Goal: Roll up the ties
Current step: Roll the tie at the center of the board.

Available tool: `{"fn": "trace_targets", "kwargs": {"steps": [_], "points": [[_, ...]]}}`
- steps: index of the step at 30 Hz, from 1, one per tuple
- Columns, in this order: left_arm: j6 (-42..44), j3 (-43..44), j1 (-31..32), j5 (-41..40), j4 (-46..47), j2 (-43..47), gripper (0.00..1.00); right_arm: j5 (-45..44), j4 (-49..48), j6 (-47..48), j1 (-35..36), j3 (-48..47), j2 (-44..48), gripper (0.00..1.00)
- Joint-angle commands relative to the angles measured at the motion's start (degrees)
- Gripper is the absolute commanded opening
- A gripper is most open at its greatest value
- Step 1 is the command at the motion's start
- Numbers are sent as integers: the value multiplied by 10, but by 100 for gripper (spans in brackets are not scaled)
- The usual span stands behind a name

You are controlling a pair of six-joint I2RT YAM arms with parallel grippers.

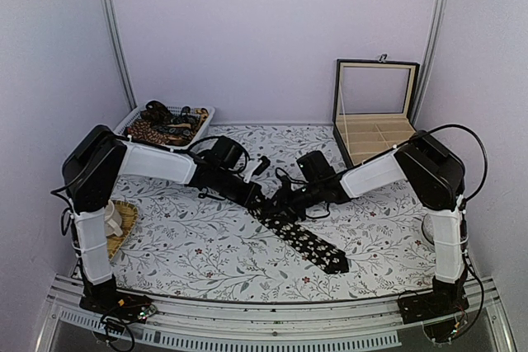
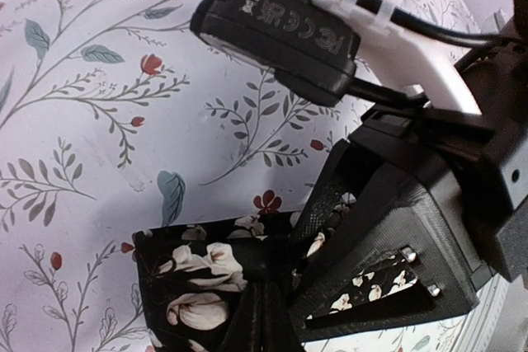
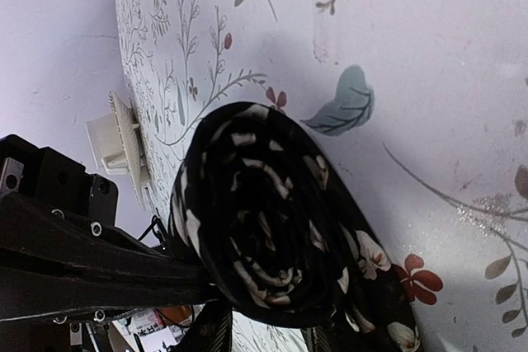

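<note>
A black tie with pale flower specks point(image 1: 312, 245) lies slanting across the flowered cloth, its wide end toward the near right. Its far end is wound into a roll point(image 3: 272, 220), seen end-on as a spiral in the right wrist view. My left gripper point(image 1: 262, 201) is shut on the roll point(image 2: 198, 274) from the left, its fingertips against the roll's side. My right gripper point(image 1: 286, 204) is part open around the same roll from the right, its fingers point(image 3: 210, 334) on either side of it. The two grippers nearly touch.
A white basket point(image 1: 202, 113) with other brown and dark ties stands at the back left. An open compartment box point(image 1: 375, 133) stands at the back right. A woven mat with a white cup point(image 1: 115, 222) lies at the left edge. The table cloth point(image 1: 190, 245) is flower-printed.
</note>
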State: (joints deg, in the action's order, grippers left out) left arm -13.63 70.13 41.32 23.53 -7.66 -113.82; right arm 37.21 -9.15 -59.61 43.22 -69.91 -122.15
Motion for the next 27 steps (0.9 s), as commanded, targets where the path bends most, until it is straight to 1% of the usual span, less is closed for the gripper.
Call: {"fn": "trace_targets", "kwargs": {"steps": [1,4,8,13,15,16,18,20,24,27], "points": [[-7,-9,16,3,-10,5,0,-17,-48,-18,3,27,20,31],[-15,-27,16,-5,11,37,0,-30,-67,-29,-1,46,31,35],[-28,-49,16,-4,41,58,0,-47,-85,-40,-6,61,31,34],[-34,-60,15,0,60,69,0,-46,-81,-43,-7,45,-3,21],[-33,-59,11,-1,58,73,0,-41,-75,-45,-7,41,-15,19],[-33,-61,10,-3,59,78,2,-39,-71,-45,-7,40,-19,19],[-32,-66,1,-8,61,90,11,-37,-64,-43,-7,41,-24,19],[-27,-70,-14,-9,59,103,25,-37,-56,-38,-6,41,-28,19],[-8,-60,-41,-3,28,101,60,-34,-51,-31,-7,39,-35,19],[-2,-60,-47,9,17,84,78,-35,-48,-29,-6,37,-39,19]]}}
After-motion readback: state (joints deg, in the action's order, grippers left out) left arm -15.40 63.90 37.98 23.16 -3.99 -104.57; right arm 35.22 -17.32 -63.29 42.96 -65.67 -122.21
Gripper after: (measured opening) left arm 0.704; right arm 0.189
